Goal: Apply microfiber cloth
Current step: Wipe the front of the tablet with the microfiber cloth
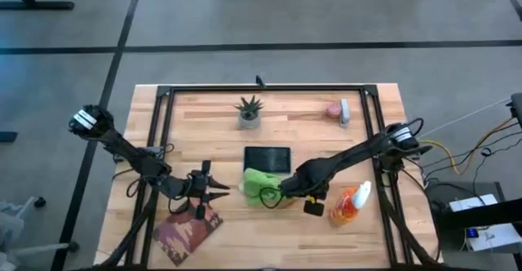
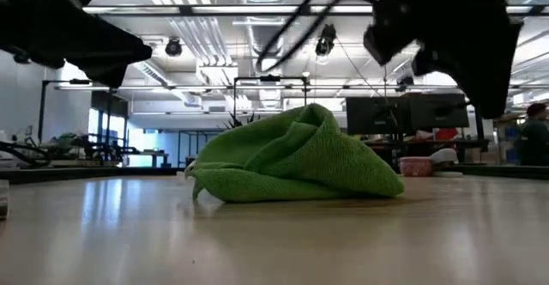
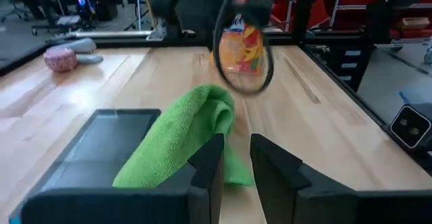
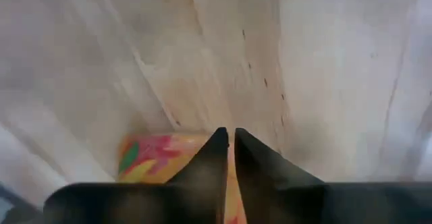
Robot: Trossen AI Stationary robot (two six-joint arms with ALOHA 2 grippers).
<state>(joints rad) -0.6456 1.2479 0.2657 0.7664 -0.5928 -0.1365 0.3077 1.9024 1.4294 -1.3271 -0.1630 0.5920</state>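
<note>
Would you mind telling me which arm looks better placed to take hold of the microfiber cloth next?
Probably the left: the left gripper hovers at the microfiber cloth, whereas the right gripper is near the spray bottle.

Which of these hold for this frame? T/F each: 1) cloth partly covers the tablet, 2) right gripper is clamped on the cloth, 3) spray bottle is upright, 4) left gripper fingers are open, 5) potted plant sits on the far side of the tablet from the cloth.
1) True. The microfiber cloth is draped over the near edge of the tablet.
2) False. The right gripper is near the spray bottle, and its wrist view shows fingers nearly closed at the bottle's label, no cloth between them.
3) True. The spray bottle stands upright.
4) True. The left gripper shows a gap between its fingers and holds nothing.
5) True. The potted plant stands beyond the tablet.
</note>
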